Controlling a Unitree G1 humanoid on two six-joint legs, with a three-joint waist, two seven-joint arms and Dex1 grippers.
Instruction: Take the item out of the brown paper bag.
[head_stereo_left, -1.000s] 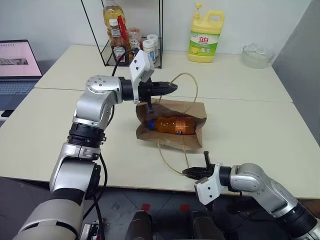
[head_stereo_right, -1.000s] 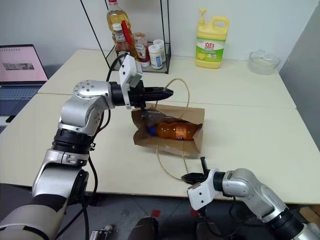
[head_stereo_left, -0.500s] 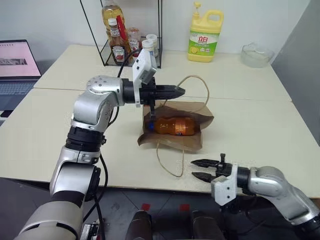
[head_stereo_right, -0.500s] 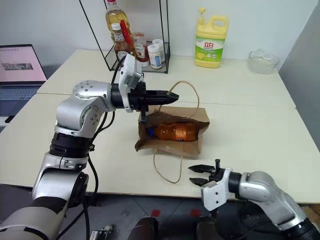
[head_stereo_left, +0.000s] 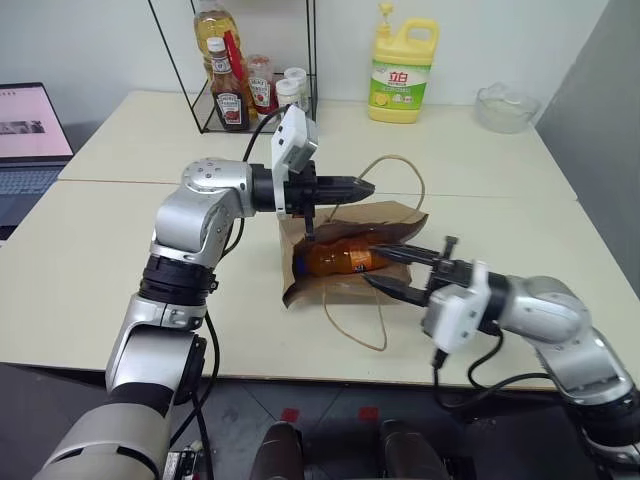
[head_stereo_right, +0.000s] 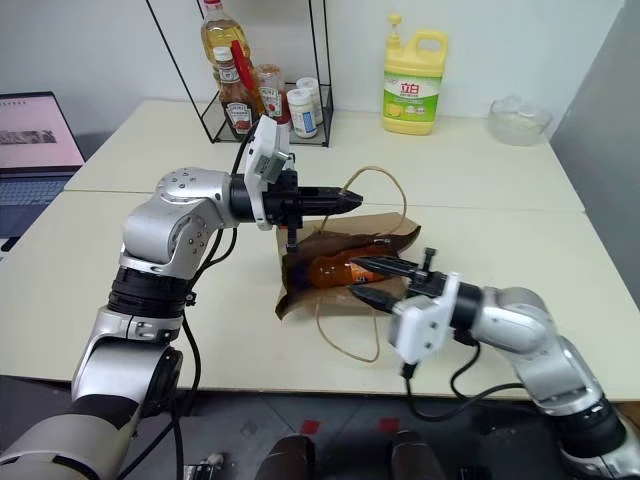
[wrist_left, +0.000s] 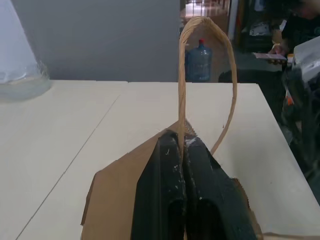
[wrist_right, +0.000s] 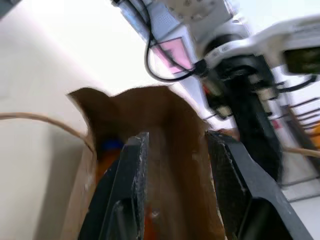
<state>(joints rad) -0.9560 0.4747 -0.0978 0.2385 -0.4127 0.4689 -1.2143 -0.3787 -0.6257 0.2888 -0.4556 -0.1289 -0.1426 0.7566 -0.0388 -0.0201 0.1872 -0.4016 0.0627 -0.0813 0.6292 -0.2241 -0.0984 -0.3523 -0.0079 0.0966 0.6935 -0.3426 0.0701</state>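
The brown paper bag (head_stereo_left: 392, 222) stands upright on the table, its mouth facing up. Inside it lies the item (head_stereo_left: 335, 258), an orange bottle with a blue cap (wrist_right: 110, 146). My left gripper (head_stereo_left: 366, 185) hovers just above the bag, pointing right and shut on the upper cord handle (wrist_left: 182, 75), which holds the mouth up. My right gripper (head_stereo_left: 370, 266) is open at the bag's mouth, one finger above and one below the bottle's near end. Whether its fingers (wrist_right: 131, 175) touch the bottle I cannot tell.
The bag's second cord handle (head_stereo_left: 357, 322) loops loose over the table towards the front edge. At the back stand a yellow detergent jug (head_stereo_left: 402, 62), a wire rack with sauce bottles (head_stereo_left: 240, 75) and a glass bowl (head_stereo_left: 505, 105). A laptop (head_stereo_left: 25, 130) sits far left.
My right gripper rose from the table's front edge up to the bag's mouth and opened. The left gripper kept its hold on the handle; the bag's mouth stands about as high as before.
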